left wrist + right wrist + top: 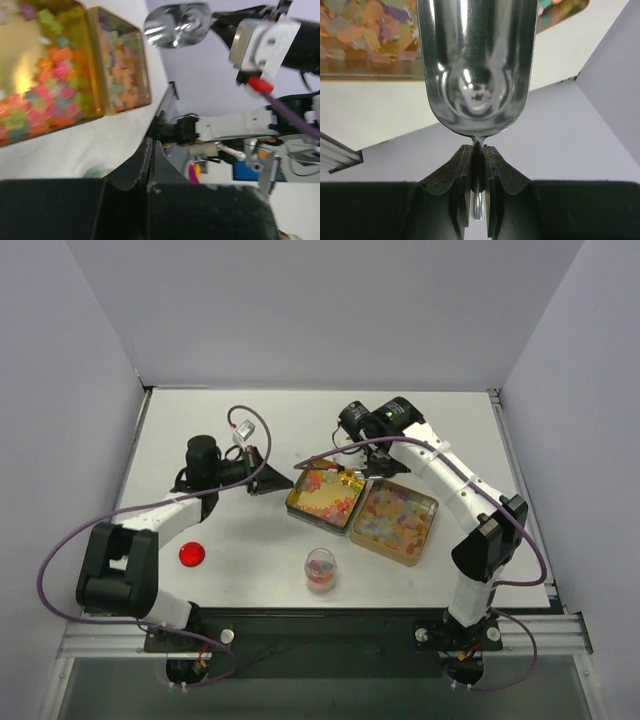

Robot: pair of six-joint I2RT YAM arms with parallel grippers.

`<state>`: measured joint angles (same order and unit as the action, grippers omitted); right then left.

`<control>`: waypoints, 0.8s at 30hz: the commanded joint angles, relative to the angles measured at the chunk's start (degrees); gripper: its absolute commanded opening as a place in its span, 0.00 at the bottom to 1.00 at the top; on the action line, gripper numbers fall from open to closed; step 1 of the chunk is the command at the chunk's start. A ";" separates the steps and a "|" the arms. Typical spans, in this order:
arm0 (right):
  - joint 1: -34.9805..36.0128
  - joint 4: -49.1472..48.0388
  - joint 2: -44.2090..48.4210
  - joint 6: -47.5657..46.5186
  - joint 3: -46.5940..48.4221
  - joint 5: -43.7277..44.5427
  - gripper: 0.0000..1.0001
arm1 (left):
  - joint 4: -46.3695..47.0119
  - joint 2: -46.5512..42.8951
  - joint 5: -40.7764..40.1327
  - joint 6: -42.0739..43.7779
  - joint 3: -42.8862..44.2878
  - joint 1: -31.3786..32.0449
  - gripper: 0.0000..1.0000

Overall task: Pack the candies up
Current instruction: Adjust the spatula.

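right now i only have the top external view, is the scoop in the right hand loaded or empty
observer: Empty. On the right wrist view the scoop shows only bare shiny metal.
operator: is the grip solid
observer: The right hand is shut on its thin handle, centred between the fingers.
operator: left hand carrying anything
observer: No. The left hand is shut, fingers together, nothing between them.

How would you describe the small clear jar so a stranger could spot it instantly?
On the white table, find the two open gold tins. Just below them in the top view stands the jar alone. It's the only round, see-through container, with a few candies at the bottom.
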<state>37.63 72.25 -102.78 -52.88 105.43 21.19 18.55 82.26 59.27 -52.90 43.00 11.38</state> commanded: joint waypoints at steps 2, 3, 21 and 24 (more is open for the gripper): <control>5.96 6.42 -3.38 4.45 4.17 -4.40 0.00 | 35.25 7.21 6.92 -22.77 4.53 2.86 0.00; 7.19 6.41 -3.91 5.06 6.00 -5.19 0.00 | 34.46 7.74 6.83 -22.42 5.50 2.95 0.00; 16.78 1.23 -4.10 7.97 22.73 -20.30 0.00 | 21.62 13.72 4.46 -13.98 8.50 4.97 0.00; 16.26 0.70 -0.94 9.28 18.79 -22.40 0.00 | 21.53 14.60 4.46 -13.89 9.73 4.97 0.00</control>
<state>53.76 72.38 -110.45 -45.78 127.74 5.78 40.69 95.96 64.36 -69.32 48.99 16.36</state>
